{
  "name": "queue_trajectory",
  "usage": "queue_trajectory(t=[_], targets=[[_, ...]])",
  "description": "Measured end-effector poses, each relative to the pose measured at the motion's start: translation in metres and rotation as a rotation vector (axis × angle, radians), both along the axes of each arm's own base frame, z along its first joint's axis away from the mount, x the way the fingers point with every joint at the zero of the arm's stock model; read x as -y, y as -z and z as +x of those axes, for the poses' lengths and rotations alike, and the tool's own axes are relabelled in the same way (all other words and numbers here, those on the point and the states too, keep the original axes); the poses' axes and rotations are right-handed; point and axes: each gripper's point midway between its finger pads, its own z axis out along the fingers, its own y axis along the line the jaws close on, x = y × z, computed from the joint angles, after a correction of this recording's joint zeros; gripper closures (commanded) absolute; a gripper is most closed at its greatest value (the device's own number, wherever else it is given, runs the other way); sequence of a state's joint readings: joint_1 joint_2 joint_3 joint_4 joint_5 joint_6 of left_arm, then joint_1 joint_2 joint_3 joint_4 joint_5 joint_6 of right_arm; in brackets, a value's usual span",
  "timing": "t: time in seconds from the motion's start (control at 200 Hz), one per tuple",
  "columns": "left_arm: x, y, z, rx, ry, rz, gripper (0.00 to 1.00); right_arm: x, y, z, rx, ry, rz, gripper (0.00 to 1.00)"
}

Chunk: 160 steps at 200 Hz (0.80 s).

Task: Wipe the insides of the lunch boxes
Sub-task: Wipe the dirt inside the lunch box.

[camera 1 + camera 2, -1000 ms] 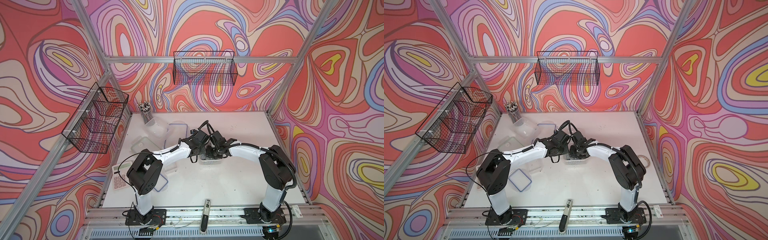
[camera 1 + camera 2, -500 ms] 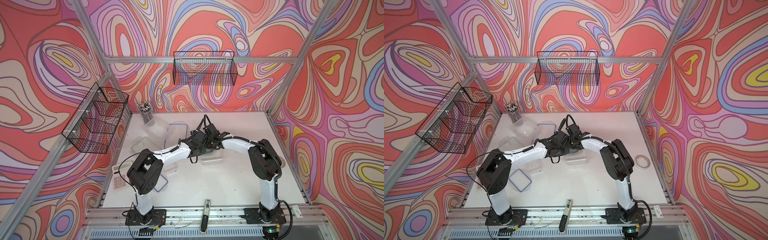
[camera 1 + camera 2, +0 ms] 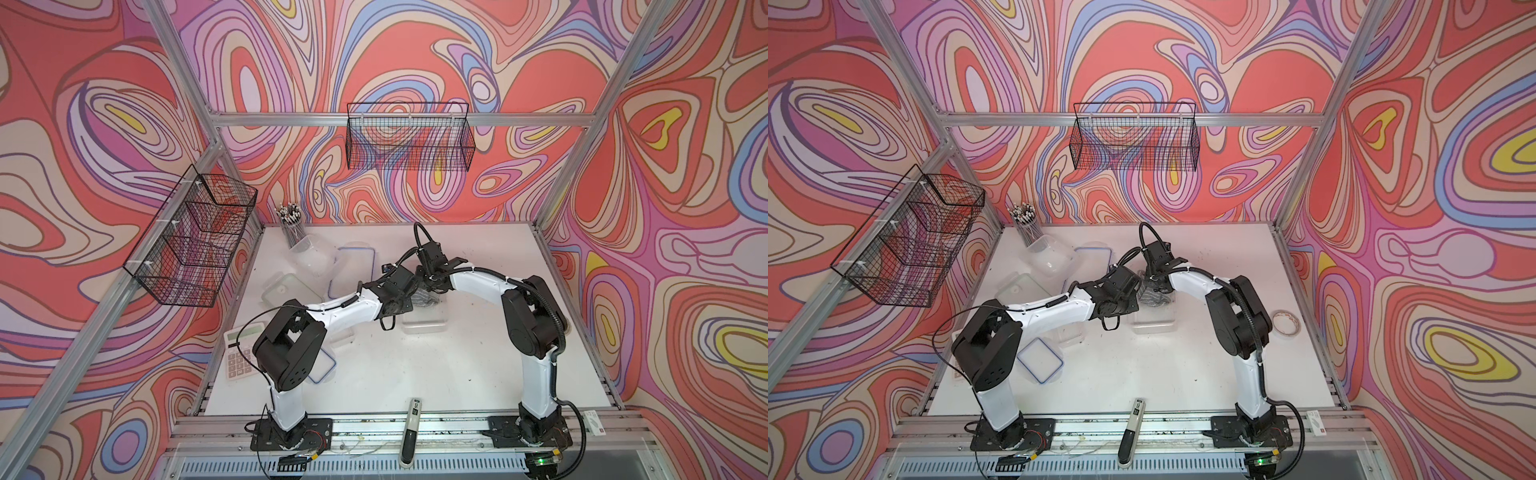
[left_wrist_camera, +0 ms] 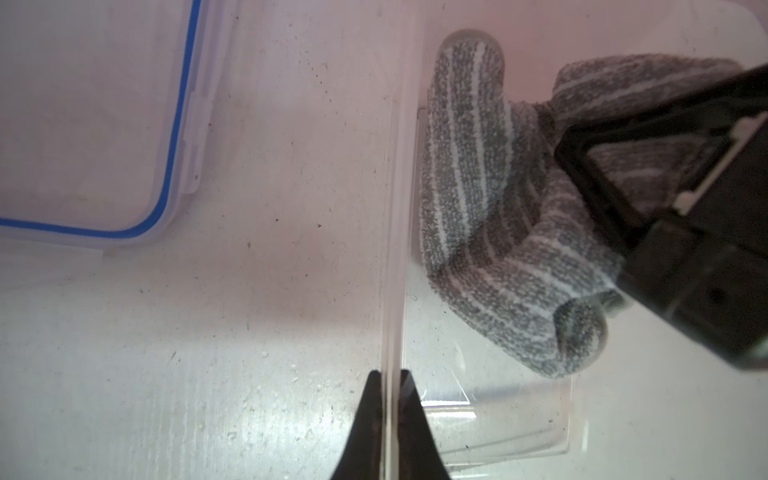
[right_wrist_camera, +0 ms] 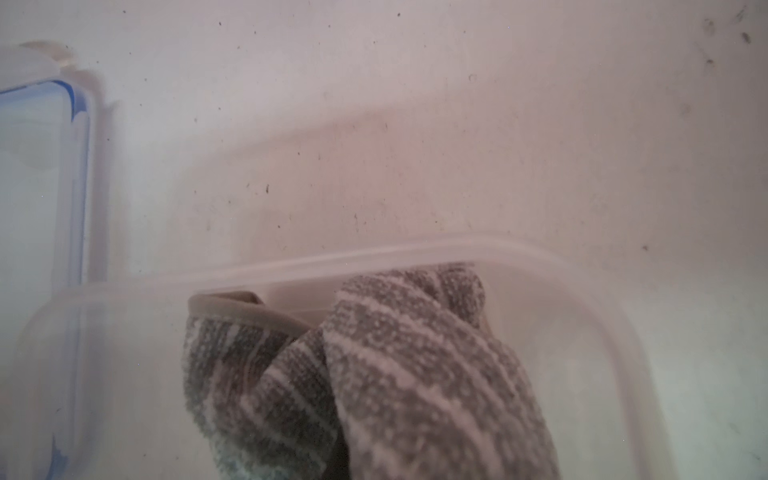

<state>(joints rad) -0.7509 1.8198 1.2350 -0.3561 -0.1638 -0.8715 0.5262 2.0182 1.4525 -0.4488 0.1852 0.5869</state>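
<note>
1. Crowded scene: a large blue-rimmed lid [image 4: 95,124] lies on the white worktop [image 3: 415,374] near the clear lunch box [image 3: 424,326], on the left arm's side. A pen cup [image 3: 296,239] and a bigger clear tub [image 3: 316,259] sit toward the back left corner, a calculator [image 3: 237,353] is at the left edge, and a tape roll [image 3: 1286,323] lies well apart on the right.
2. Both arms meet over the lunch box and hide much of it in both top views. The left arm also covers part of a smaller blue-rimmed lid [image 3: 1040,359].
3. The lunch box stands upright, mouth up, mid-worktop. Its long axis appears to run from the front edge toward the back wall.
4. The left claw [image 4: 390,415] pinches the box's side wall, one finger inside, one outside.
5. The right claw [image 4: 577,162] is pressed together on a grey striped cloth [image 4: 478,199], bunched inside the box at its far end.
</note>
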Motion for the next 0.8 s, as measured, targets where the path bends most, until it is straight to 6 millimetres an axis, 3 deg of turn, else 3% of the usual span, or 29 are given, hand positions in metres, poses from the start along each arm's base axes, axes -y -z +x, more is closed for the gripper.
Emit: queue_trajectory(t=[0.215,0.501,0.801], targets=[[-0.010,0.000,0.007,-0.001,-0.024,0.008,1.00,0.004,0.001,-0.036,-0.070,-0.054,-0.036,1.00],[-0.018,-0.003,0.019,0.005,-0.047,0.017,1.00,-0.020,0.028,-0.097,-0.229,-0.161,-0.001,1.00],[-0.017,-0.003,0.022,-0.002,-0.024,0.033,1.00,-0.060,0.020,-0.108,-0.262,-0.204,0.227,1.00]])
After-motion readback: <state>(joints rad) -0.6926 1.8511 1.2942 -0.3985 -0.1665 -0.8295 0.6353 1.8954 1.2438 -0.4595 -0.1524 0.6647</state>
